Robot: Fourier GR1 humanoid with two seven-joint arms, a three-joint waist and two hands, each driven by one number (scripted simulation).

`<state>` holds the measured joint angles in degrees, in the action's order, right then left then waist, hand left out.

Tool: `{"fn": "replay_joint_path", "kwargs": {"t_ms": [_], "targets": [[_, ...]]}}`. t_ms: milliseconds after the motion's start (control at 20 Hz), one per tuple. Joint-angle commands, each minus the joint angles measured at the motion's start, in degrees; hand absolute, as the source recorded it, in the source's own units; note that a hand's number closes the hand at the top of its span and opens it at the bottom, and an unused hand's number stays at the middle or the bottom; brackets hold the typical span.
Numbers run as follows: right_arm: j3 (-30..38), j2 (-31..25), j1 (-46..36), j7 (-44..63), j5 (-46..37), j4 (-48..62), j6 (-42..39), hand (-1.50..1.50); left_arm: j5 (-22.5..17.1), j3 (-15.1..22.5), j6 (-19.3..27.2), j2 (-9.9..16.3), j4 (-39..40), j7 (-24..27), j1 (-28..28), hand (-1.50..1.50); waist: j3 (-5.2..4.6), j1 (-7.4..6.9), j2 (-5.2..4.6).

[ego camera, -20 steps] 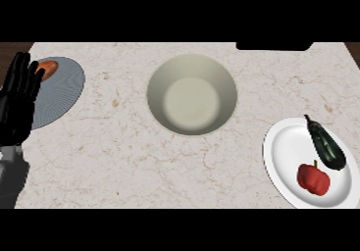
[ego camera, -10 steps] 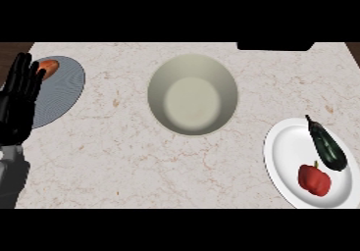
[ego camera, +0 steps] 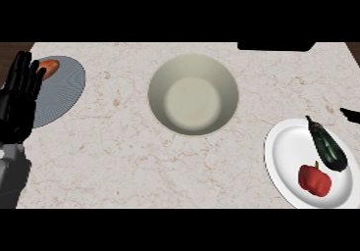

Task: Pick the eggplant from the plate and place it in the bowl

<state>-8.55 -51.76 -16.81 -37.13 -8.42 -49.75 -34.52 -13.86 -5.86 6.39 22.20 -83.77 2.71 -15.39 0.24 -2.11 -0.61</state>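
One hand shows: left hand (ego camera: 16, 105) rests w/ fingers straight, holding nothing. We approach eggplant (ego camera: 328, 147) lengthwise, fingers clear of red pepper (ego camera: 315, 180), then to bowl (ego camera: 193, 94).

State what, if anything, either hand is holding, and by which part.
Nothing is held. The left hand rests open, fingers straight, at the view's left edge. The eggplant lies untouched on the white plate. Only a dark tip shows at the right edge.

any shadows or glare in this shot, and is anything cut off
Head view: even light, no glare; soft shading inside the bowl. The white plate runs off the bottom edge and looks taller than wide. A dark sliver at the right edge is too cropped to identify.
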Motion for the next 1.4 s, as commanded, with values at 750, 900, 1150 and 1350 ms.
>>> {"fn": "replay_joint_path", "kwargs": {"t_ms": [750,900,1150,1350], "targets": [[-10.3,6.0,-8.0,-17.9,-5.7,14.8,0.1,-1.50,1.7,0.4,-0.2,-1.8,0.1,-0.3,0.2,0.00,-0.11,0.94,0.14],[-11.2,7.9,-8.4,-16.3,-5.8,14.2,1.2,-1.50,1.0,-1.3,-1.5,-0.4,0.0,-0.2,0.5,0.00,-0.17,1.32,0.33],[-12.1,10.9,-11.6,-17.4,-6.9,21.2,2.7,-1.50,2.4,-0.3,0.2,-1.9,0.0,-1.2,-1.1,0.00,-0.11,1.09,0.17],[-13.3,12.8,-14.6,-15.8,-8.6,24.8,3.2,-1.50,2.5,-0.9,-0.3,-1.9,0.9,-0.6,-1.5,0.00,-0.13,0.95,0.15]]}}
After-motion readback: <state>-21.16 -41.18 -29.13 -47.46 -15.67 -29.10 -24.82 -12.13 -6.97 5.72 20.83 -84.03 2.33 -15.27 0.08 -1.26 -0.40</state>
